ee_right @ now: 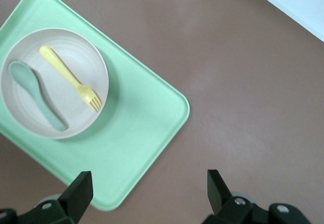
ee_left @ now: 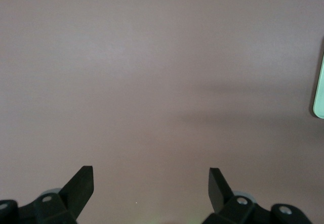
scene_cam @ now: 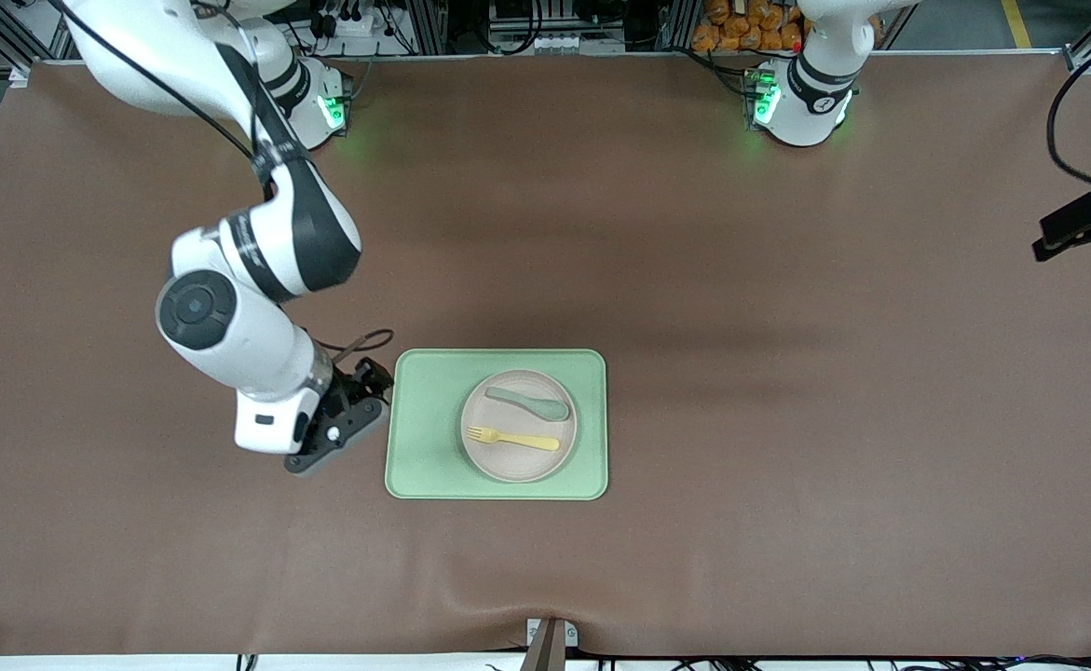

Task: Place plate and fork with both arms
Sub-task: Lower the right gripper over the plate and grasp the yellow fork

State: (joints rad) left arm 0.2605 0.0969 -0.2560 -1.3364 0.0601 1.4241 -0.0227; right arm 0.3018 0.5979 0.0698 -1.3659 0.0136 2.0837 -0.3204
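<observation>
Brown mat covers the table (scene_cam: 787, 419); green tray (scene_cam: 424, 466) sits about mid-table, toward the front camera. Plate (scene_cam: 519, 461) rests in the tray, w/ fork (scene_cam: 513, 438) and a grey-green spoon (scene_cam: 528, 403) lying on it, fork nearer the camera than spoon.

Handling, as judged: plate looks stiff, light, smooth; low rim is the only place to pinch, so take it at the edge, away from the cutlery. Could slip if tilted, and the utensils would slide. Fork is thin plastic, v. light, lies flat; pinch across the handle mid-length.

Fork's long axis runs along the table's length, tines toward the right arm's end, handle toward the left arm's end. Spoon roughly parallel.

Right gripper (ee_right: 147, 193) hangs well above the table, just beside the tray's edge at the right arm's end, fingers apart, nothing held. Left gripper (ee_left: 151, 188) is over bare mat, fingers apart, empty; left arm is moving.
</observation>
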